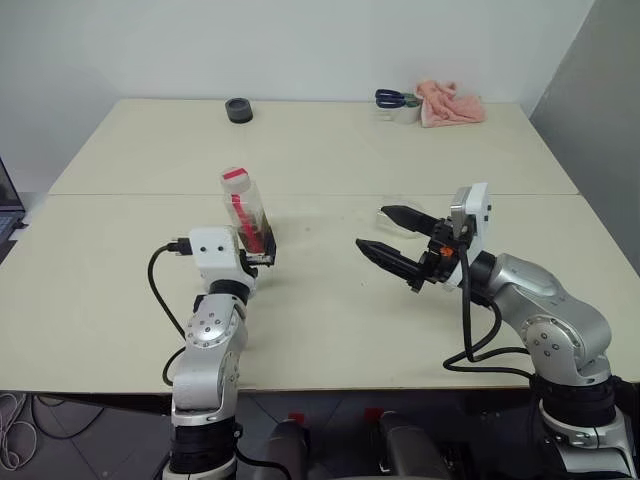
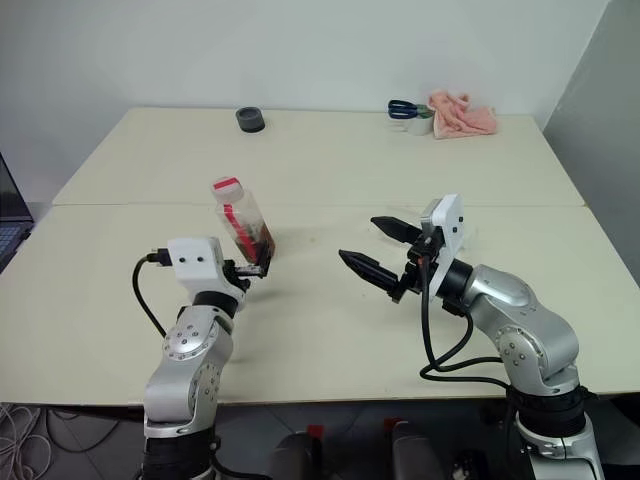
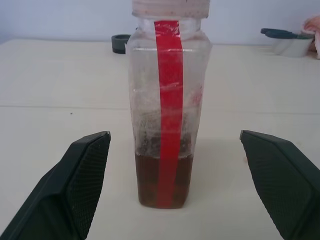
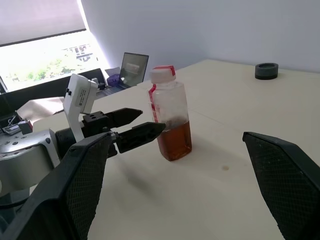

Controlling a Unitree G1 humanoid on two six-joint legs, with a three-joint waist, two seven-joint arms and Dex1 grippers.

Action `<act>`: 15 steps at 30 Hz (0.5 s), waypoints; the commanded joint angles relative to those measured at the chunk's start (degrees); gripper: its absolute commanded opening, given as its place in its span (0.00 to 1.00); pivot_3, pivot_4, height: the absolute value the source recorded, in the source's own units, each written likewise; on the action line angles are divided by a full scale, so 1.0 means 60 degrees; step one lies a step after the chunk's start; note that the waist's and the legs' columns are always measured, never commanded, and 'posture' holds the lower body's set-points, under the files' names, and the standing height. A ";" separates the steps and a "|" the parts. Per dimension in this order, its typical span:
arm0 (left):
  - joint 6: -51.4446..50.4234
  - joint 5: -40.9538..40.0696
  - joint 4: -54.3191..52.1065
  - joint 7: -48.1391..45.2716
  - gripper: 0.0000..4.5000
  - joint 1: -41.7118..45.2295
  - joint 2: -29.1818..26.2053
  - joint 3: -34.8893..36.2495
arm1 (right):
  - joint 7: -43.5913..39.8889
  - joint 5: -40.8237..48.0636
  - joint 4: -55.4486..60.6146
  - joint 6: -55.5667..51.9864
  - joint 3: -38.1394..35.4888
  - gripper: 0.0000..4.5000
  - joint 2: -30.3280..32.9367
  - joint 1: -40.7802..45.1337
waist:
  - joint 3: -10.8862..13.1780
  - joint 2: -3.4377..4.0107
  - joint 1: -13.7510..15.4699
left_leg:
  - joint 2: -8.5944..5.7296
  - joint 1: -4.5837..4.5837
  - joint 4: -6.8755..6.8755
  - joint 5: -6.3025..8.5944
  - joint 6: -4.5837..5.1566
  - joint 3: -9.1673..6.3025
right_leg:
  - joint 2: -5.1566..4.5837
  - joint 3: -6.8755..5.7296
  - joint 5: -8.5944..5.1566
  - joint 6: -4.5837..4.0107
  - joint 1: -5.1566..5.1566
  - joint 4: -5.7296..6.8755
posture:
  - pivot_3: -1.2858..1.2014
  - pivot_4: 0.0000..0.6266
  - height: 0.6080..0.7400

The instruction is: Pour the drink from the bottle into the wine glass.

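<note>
the bottle (image 1: pixel 246 209) stands upright on the pale counter (image 1: pixel 330 160), a little to the robot's left of the middle, its red label strip (image 3: pixel 169 110) facing the left arm. the drink (image 3: pixel 162 180) fills just the bottom part of it, an amber-brown band, and the walls above look fogged and streaky. a pale cap with a red band (image 4: pixel 163 73) sits on top.

the left gripper (image 3: pixel 192 170) is right up at the bottle with its black fingers spread wide, one on each side, and clear counter shows between each finger and the plastic, so it is released and not touching. in the head views that gripper sits raised above the counter, just in front of the bottle.

the right gripper (image 1: pixel 385 235) hangs above the counter to the robot's right of the bottle, well apart from it, its two fingers splayed wide and pointing across toward the bottle; it holds nothing.

along the far edge lie a dark grey roll of tape (image 1: pixel 238 110), blue-handled scissors (image 1: pixel 397 98) on a small white container (image 1: pixel 404 113), and a crumpled pink cloth (image 1: pixel 450 103) just beside them. the corner of a laptop (image 2: pixel 10 225) shows at the robot's far left.
</note>
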State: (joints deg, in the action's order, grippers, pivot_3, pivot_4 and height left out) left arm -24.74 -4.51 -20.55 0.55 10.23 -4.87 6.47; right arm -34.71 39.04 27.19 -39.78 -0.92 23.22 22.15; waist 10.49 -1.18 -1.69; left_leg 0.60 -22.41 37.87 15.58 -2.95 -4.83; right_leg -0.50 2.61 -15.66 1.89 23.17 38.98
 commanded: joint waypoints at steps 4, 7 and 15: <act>0.0572 -0.0112 0.0512 -0.0130 1.00 0.0763 -0.0392 0.0480 | 0.0123 0.0127 0.0245 0.0120 -0.0116 1.00 -0.0007 0.0198 | 0.0000 0.0000 0.0000 | 0.0000 0.0000 0.0000 0.0000 0.0000 0.0000 | 0.0000 0.0000 0.0000 0.0000 0.0000 0.0000 | 0.52 0.24 1.00; 0.0811 -0.0192 0.1063 -0.0280 1.00 0.1217 -0.0652 0.0610 | 0.0167 0.0169 0.0249 0.0093 -0.0134 1.00 0.0002 0.0210 | 0.0000 0.0000 -0.0001 | -0.0001 -0.0002 0.0000 0.0000 0.0000 -0.0002 | 0.0001 -0.0003 0.0000 0.0000 0.0001 0.0000 | 0.52 0.24 1.00; 0.1445 -0.0504 0.2718 -0.1258 1.00 0.2330 -0.1035 0.0461 | 0.0349 0.0236 0.0274 0.0078 -0.0129 1.00 -0.0061 0.0237 | 0.0000 -0.0001 0.0000 | -0.0002 -0.0005 0.0001 -0.0001 -0.0001 -0.0003 | 0.0000 -0.0007 0.0000 0.0000 0.0003 0.0000 | 0.52 0.24 1.00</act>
State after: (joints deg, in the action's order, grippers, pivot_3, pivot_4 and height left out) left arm -18.10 -6.77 -4.40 -6.09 22.57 -10.33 9.26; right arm -33.11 39.51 27.20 -39.81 -0.94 23.05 22.92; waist 10.49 -1.19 -1.69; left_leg 0.58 -22.44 37.88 15.58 -2.95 -4.85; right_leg -0.50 2.57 -15.65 1.88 23.19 38.98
